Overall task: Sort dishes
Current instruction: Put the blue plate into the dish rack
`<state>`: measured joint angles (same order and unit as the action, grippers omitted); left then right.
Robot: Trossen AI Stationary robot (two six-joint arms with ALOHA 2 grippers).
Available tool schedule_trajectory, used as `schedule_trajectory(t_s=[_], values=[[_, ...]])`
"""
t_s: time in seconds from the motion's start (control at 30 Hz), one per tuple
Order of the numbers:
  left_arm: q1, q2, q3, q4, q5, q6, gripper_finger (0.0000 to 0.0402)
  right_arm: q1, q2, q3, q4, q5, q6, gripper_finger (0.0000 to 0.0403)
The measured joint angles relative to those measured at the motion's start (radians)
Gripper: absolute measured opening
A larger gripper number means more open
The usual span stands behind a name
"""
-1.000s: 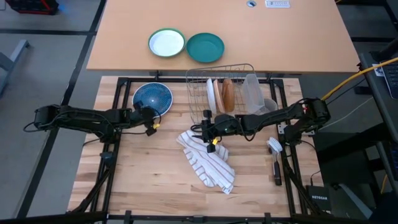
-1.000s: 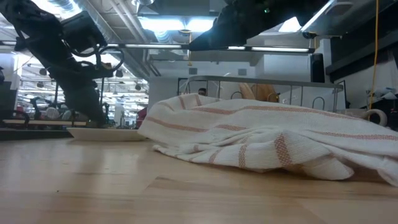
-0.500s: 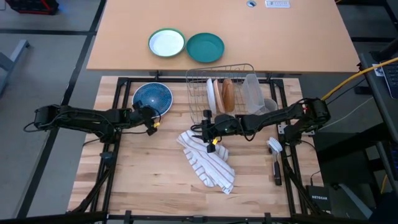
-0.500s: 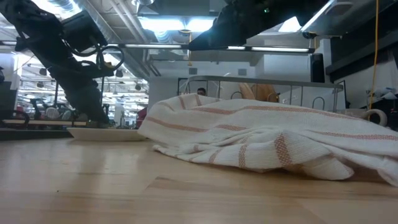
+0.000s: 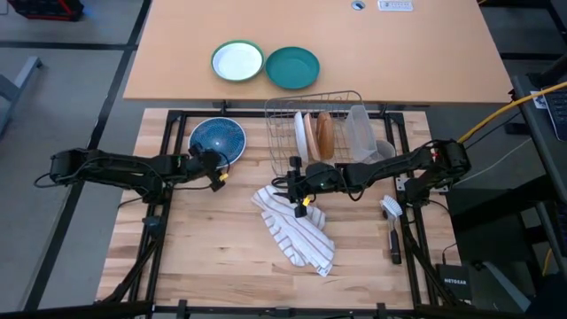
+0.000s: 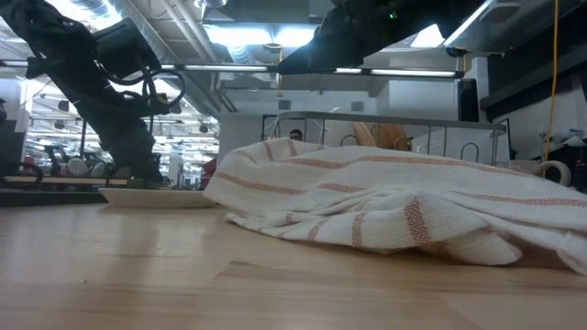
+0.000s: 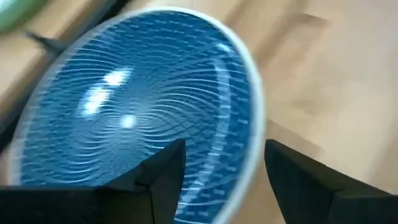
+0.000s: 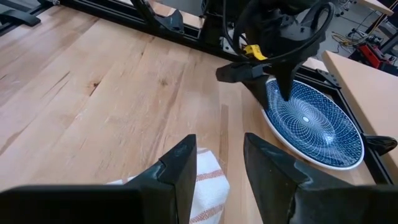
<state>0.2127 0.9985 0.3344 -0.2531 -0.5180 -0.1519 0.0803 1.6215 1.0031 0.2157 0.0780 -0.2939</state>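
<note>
The dark blue plate [image 5: 217,139] lies flat on the table's far left part, also seen in the right wrist view [image 8: 311,121] and the low view [image 6: 156,195]. My left gripper [image 5: 213,165] [image 7: 224,180] is open at the plate's near rim [image 7: 254,149], one finger over the plate's inside and one outside it. The white plate [image 5: 305,133] and the tan-brown plate [image 5: 325,133] stand on edge in the wire rack [image 5: 282,133]. My right gripper [image 5: 292,188] [image 8: 214,180] is open and hangs over the striped towel [image 5: 297,230], just near of the rack. My left gripper comes at the blue plate's near rim [image 8: 283,106] from above, slanting down, with the rim between its open fingers. I cannot tell whether either finger touches the plate, which lies flat on the table.
A clear plastic container [image 5: 358,128] stands at the rack's right end. A dish brush [image 5: 391,227] lies by the table's right edge. A teal plate [image 5: 292,67] and a green-rimmed white plate [image 5: 237,61] sit on the far table. Bare wood shows near the towel's left.
My left arm has edged a little toward the table's right over the blue plate's rim. The plates, the towel and my right arm have stayed put.
</note>
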Motion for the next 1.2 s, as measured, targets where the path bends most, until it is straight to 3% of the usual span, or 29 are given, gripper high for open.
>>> schedule_trajectory(t_s=[0.1, 0.5, 0.67, 0.9, 1.03, 1.2], values=[[-0.001, 0.000, 0.000, -0.004, 0.063, 0.034, 0.0202, 0.000, 0.000, 0.000, 0.000, 0.000, 0.000, 0.0136], [0.000, 0.083, 0.000, -0.008, 0.063, 0.083, 0.0198, 0.000, 0.000, 0.000, -0.003, 0.000, 0.000, 0.0136], [0.000, 0.154, 0.000, 0.021, -0.026, 0.084, 0.0198, 0.000, 0.000, 0.000, -0.004, 0.000, 0.000, 0.0136], [0.001, 0.222, 0.000, 0.054, -0.034, 0.089, 0.0195, 0.000, 0.000, 0.000, -0.006, 0.000, 0.000, 0.0136], [-0.001, 0.218, 0.000, 0.060, -0.025, 0.103, 0.0162, 0.000, 0.000, 0.000, -0.006, 0.000, 0.000, 0.0136], [-0.005, 0.200, 0.000, 0.051, -0.023, 0.119, 0.0079, 0.000, 0.000, 0.000, -0.005, 0.000, 0.000, 0.0136]])
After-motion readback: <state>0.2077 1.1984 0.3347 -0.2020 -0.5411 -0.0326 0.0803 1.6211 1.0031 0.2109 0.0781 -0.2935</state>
